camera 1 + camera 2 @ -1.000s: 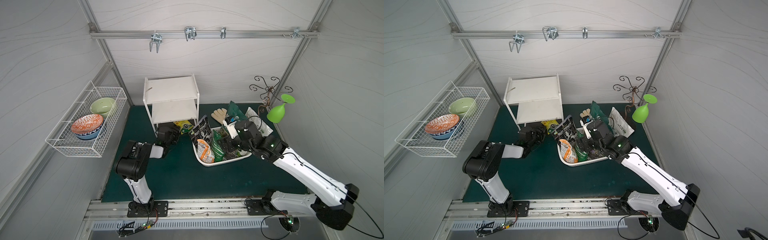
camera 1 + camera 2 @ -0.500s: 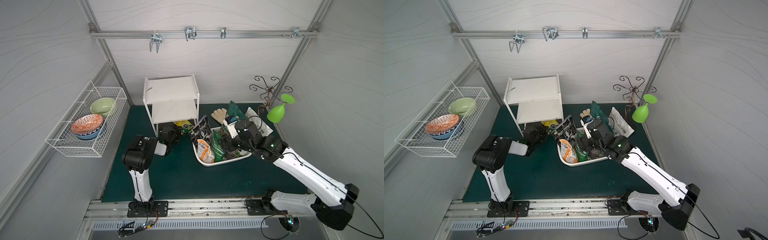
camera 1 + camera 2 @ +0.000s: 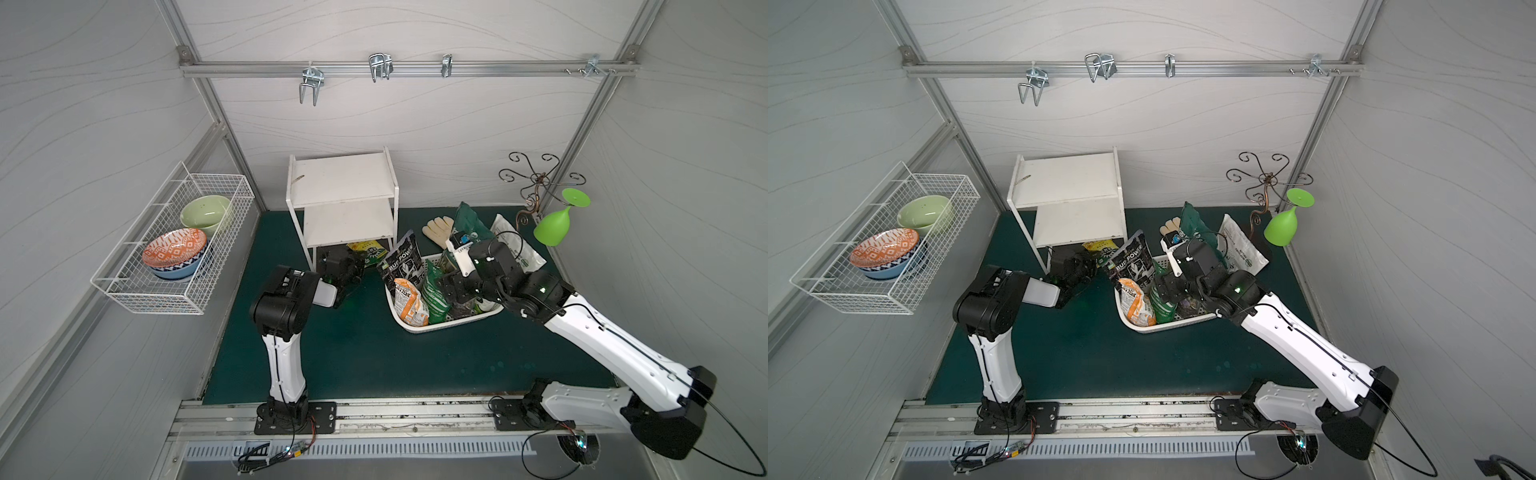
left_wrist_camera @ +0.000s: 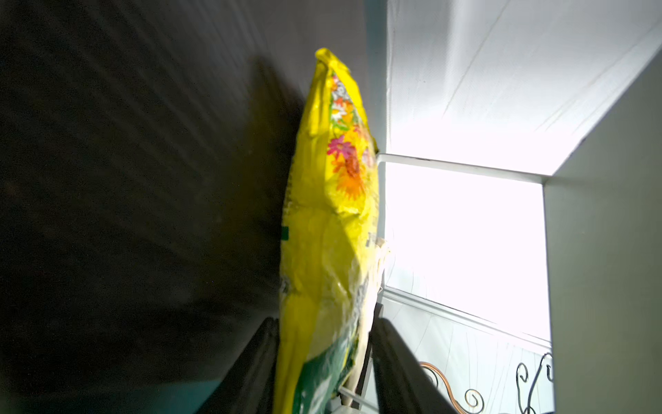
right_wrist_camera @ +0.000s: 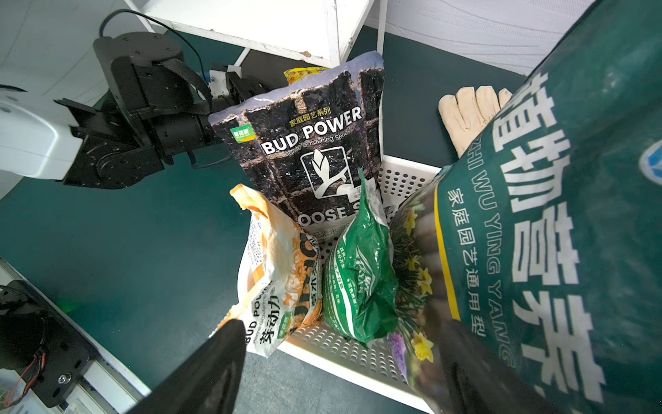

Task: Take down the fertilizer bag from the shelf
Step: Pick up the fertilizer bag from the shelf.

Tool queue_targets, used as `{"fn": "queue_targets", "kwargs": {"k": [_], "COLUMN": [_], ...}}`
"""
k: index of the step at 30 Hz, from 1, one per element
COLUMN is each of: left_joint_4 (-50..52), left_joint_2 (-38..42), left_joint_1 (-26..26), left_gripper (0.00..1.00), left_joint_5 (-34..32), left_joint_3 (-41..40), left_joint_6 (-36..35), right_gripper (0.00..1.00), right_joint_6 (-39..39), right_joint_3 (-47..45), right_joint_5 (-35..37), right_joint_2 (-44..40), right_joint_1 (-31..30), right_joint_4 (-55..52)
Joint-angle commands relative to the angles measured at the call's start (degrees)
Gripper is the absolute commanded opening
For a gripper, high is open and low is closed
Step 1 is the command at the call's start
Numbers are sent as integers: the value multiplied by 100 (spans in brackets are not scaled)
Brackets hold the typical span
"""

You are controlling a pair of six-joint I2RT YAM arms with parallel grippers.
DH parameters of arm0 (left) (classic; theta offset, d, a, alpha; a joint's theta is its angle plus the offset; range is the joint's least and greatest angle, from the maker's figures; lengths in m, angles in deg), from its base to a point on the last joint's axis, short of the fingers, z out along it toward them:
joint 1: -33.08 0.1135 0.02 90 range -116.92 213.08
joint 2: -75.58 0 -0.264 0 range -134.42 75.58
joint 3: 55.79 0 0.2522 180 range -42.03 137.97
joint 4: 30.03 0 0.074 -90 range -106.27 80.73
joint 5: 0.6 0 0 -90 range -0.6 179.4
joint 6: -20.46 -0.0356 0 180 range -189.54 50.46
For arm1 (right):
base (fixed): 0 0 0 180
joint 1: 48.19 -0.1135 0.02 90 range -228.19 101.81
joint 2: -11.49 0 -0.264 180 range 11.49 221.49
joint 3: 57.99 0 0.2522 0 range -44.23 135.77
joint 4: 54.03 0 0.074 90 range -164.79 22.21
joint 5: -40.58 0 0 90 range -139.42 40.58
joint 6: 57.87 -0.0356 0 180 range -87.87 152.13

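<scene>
White panelled walls (image 3: 415,124) with faint wavy lines and grey metal framing close in a dark green mat (image 3: 353,353), with a hook rail (image 3: 415,68) across the back. The right arm (image 3: 615,353) stretches long and low from its base and hovers the right gripper (image 5: 344,333) over the white perforated plastic basket (image 3: 440,326), jaws spread wide and gripping nothing. The left arm (image 3: 282,332) stands upright, bent at the elbow, its forearm reaching under the shelf (image 3: 340,178), a white rack of two flat boards on thin legs. There the left gripper (image 4: 324,365) has its jaws partly closed, a black finger against each face of the fertilizer bag (image 4: 322,233), a crinkled glossy yellow pouch printed with flowers. In both top views it shows beneath the lower board, beside the leg nearest the plastic basket; whether it rests on the mat I cannot tell. A wire-mesh basket (image 3: 174,291) on the side wall holds glazed bowls (image 3: 174,249), shiny soil bags (image 3: 401,259) stand in the plastic basket, and a pale glove (image 3: 438,226) lies behind
</scene>
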Motion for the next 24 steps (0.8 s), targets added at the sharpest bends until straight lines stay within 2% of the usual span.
{"fn": "queue_targets", "kwargs": {"k": [1,7,11,15,17,24], "left_joint_4": [-454,-522,-779,-1131,-1198,-1066], "left_joint_2": [-191,-206,-250,-209,-100,552], "left_joint_1": [-24,-24,-24,-15,2,106], "left_gripper": [42,36,16,15,11,10], "left_joint_5": [-68,-126,-42,19,83,330], "left_joint_3": [180,170,114,-36,-117,-659], "left_joint_6": [5,-76,8,212,214,101], "right_gripper": [87,87,88,87,87,87], "right_joint_6": [39,35,30,52,64,174], "right_joint_3": [36,-10,1,38,63,166], "right_joint_5": [91,85,83,78,81,21], "right_joint_2": [-14,-24,2,14,21,-22], "right_joint_1": [41,54,54,50,56,45], "right_joint_4": [-29,-38,-47,-47,-77,-119]}}
